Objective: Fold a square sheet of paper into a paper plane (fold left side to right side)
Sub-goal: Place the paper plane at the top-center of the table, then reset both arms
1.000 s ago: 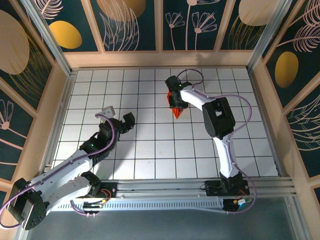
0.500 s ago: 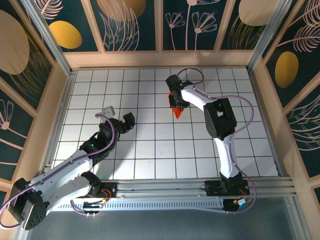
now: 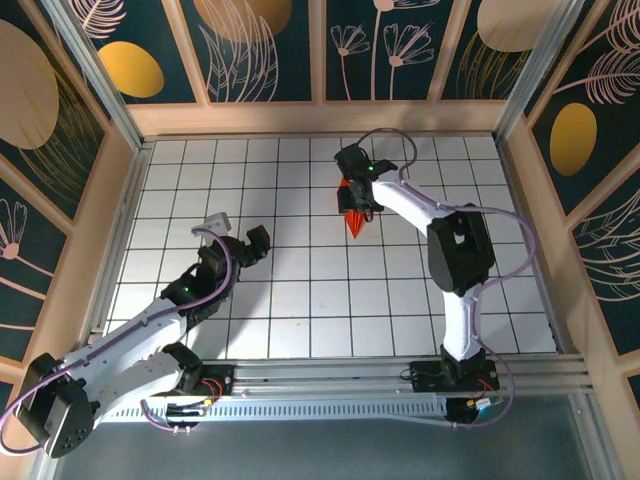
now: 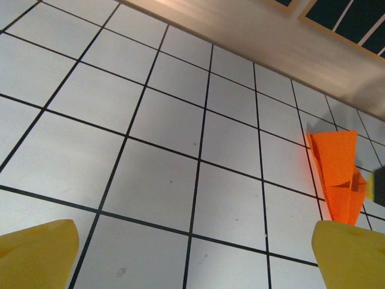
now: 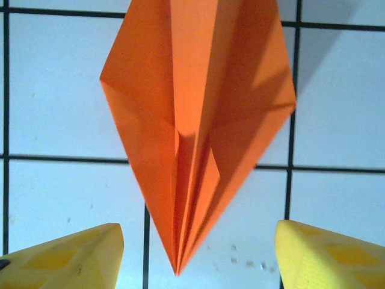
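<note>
- the folding looks finished to me: the paper plane (image 5: 198, 114) lies as a creased dart on the table (image 3: 300, 300), past the middle, with its point toward the arm bases.
- the right gripper (image 3: 353, 203) hangs over it. in the wrist view its fingers (image 5: 66, 256) stand apart, one on each side of the nose, neither touching the paper and nothing held.
- the left gripper (image 3: 255, 240) is spread wide and empty, well apart from the plane.
- next i'd lift the right arm straight off, keeping the fingers spread so they don't catch a wing.
- from above the wrist hides much of the paper, so i can't tell how high the fingers sit.
</note>
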